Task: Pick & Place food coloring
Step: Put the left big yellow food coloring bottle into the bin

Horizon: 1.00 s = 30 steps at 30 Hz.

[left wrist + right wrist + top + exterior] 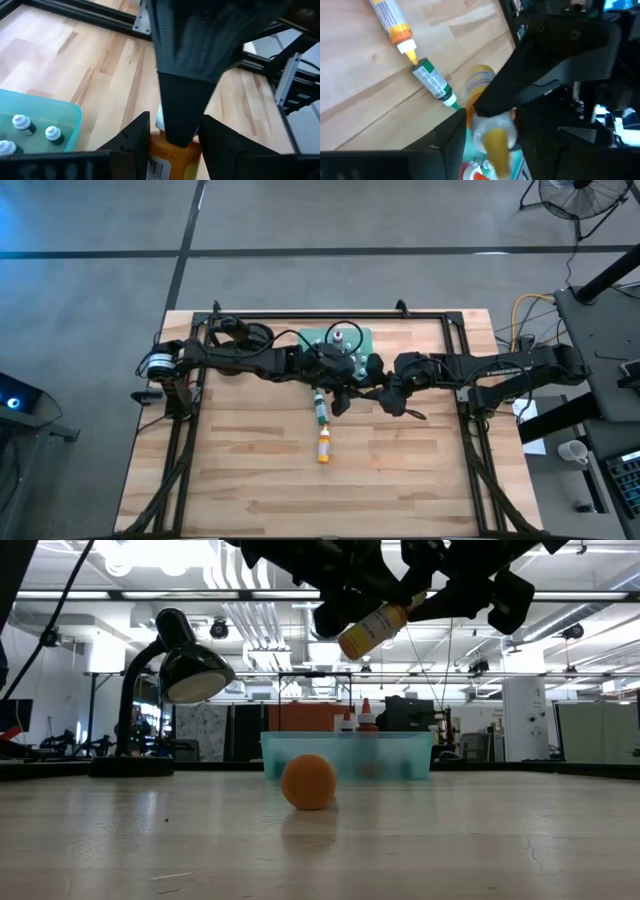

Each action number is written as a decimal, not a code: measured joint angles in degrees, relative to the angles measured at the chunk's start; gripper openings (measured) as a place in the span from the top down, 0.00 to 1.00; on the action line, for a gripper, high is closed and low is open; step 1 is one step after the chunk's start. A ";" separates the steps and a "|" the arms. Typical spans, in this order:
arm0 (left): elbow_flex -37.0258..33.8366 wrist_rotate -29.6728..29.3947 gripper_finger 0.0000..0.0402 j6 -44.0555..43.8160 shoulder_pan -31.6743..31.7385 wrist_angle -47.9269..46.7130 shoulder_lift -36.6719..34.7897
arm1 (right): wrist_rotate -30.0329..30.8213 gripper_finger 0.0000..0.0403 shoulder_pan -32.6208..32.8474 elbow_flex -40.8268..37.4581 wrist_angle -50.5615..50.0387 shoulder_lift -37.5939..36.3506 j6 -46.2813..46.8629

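Landmark: the translucent green tray (352, 338) at the table's far middle; all places are given from it.
Held bottle: an orange-yellow bottle (374, 628) hangs tilted in the air just in front of the tray, between the two arms, probably mid hand-over.
Left gripper (172, 131): pinching that bottle, fingers on either side of its body (its label shows below them).
Right gripper (487, 131): set around the same bottle's nozzle end; the jaws look partly closed, and I cannot tell whether they grip yet.
Loose bottles: a green bottle (320, 409) and an orange-capped bottle (324, 446) lie end to end on the wood, in front of the tray, likely awaiting their turn.
Tray contents: white-capped bottles (20, 123) stand inside.
High view only: where the arms meet.
Low view only: the bottle's height above the table, and the loose orange-capped bottle seen end-on before the tray.
Right wrist only: the orange-capped bottle's tip nearly touching the green one's base.
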 joint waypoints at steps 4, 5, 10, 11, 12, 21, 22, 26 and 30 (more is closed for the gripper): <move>0.00 -0.08 0.70 0.01 -0.03 -0.47 0.43 | 1.03 0.65 0.00 0.00 -0.33 0.28 -0.01; 0.00 -0.05 0.70 0.01 -0.03 -0.42 0.47 | 1.11 0.67 0.06 -0.02 -0.49 0.28 -0.02; 0.00 -0.26 0.70 0.09 -0.05 -0.67 0.50 | 2.93 0.72 0.41 -0.02 -0.59 0.31 -0.69; 0.00 -0.54 0.70 0.09 -0.05 -0.91 0.50 | 3.48 0.73 0.52 -0.02 -0.57 0.33 -0.88; 0.00 -0.74 0.70 0.09 -0.01 -1.11 0.50 | 4.15 0.73 0.61 -0.02 -0.57 0.35 -1.15; 0.10 -7.19 0.64 -4.92 -0.79 -1.64 0.50 | 5.74 0.72 1.10 -0.02 -0.79 0.38 -0.69; 0.11 -8.68 0.61 -4.85 -0.96 -2.09 0.50 | 5.85 0.72 1.09 -0.02 -1.07 0.39 -0.65; 0.00 -10.31 0.54 -3.80 -1.43 -4.23 -0.01 | 6.14 0.72 1.07 -0.02 -3.10 0.37 -0.59; 0.09 -10.74 0.49 -4.89 -2.11 -9.46 -2.00 | 6.47 0.73 1.14 -0.02 -4.49 0.31 -0.54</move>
